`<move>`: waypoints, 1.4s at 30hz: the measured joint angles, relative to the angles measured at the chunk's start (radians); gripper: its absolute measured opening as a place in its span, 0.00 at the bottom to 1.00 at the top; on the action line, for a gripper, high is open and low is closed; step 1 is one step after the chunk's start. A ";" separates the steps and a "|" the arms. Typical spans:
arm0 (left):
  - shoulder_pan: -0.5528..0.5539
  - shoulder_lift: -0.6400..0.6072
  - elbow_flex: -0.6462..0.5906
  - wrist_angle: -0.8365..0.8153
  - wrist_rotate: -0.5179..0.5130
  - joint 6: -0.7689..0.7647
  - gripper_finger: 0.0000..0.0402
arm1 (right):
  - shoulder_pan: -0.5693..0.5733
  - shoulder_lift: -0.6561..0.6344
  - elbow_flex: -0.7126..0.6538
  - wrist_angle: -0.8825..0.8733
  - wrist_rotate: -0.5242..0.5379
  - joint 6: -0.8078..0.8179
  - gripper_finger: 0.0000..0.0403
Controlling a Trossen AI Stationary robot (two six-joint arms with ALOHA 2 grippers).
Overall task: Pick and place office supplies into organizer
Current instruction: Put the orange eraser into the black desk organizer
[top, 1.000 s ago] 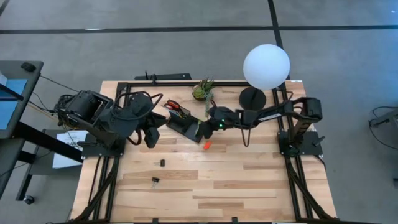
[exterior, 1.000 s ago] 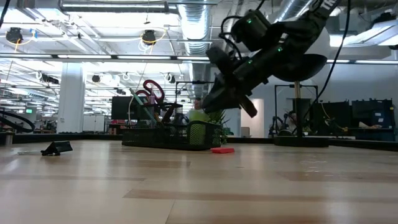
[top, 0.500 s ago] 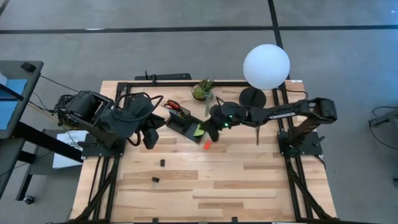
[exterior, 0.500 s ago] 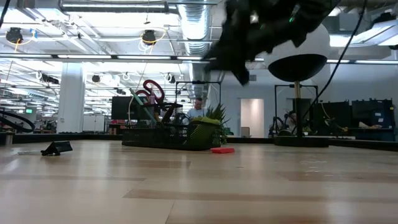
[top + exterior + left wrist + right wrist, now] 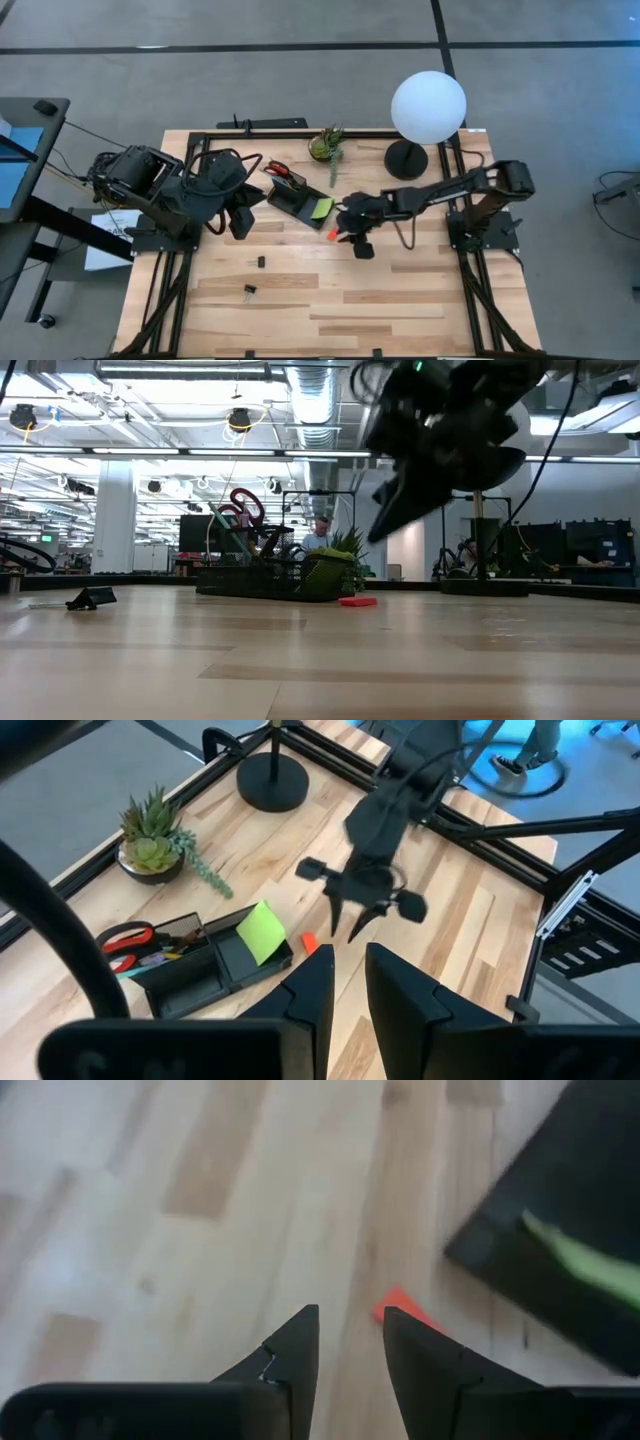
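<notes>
The right hand (image 5: 352,236) is shown empty, its fingers set slightly apart, raised above mid-desk just beside the orange eraser (image 5: 332,234). The organizer (image 5: 296,204), holding the green sticky pad (image 5: 321,208) and red-handled scissors (image 5: 279,171), is placed toward the far edge. Two black clips (image 5: 260,262) are seen on open desk (image 5: 420,300) nearer the front edge. The left hand (image 5: 345,990), narrowly parted and empty, is held by the left edge.

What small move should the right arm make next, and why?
Probably lower the right gripper onto the orange eraser. The green sticky pad already sits in the organizer, the right jaws are apart and empty, and the eraser lies loose on the table just beside them. The left gripper waits by the organizer.
</notes>
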 joint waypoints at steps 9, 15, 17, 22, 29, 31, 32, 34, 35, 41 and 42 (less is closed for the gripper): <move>0.000 0.000 0.000 0.002 0.026 0.000 0.14 | -0.039 0.151 0.016 -0.003 0.017 -0.213 0.27; 0.000 0.000 0.000 0.002 0.040 -0.002 0.14 | -0.039 0.219 0.118 -0.069 0.134 -0.282 0.27; 0.000 0.000 0.000 0.002 0.053 -0.015 0.14 | -0.039 0.234 0.165 -0.128 0.167 -0.300 0.27; 0.000 0.000 0.000 0.000 0.056 -0.036 0.14 | -0.040 0.236 0.215 -0.213 0.154 -0.401 0.27; 0.000 0.000 0.000 -0.001 0.056 -0.031 0.14 | -0.026 0.236 0.215 -0.258 0.157 -0.600 0.27; 0.000 0.000 0.000 -0.001 0.056 -0.031 0.14 | -0.024 0.236 0.215 -0.245 0.166 -0.644 0.28; 0.000 0.000 0.000 -0.001 0.056 -0.030 0.14 | -0.024 0.236 0.215 -0.227 0.172 -0.656 0.28; 0.000 0.000 0.000 -0.001 0.055 -0.027 0.14 | -0.027 0.236 0.215 -0.176 0.175 -0.662 0.30; 0.000 0.000 0.000 -0.001 0.053 -0.027 0.14 | -0.028 0.236 0.215 -0.155 0.173 -0.662 0.31; 0.000 0.000 0.000 0.000 0.058 -0.027 0.14 | -0.022 0.295 0.232 -0.172 0.112 -0.687 0.40; 0.000 0.000 0.000 0.000 0.062 -0.027 0.14 | -0.017 0.308 0.235 -0.180 0.114 -0.688 0.42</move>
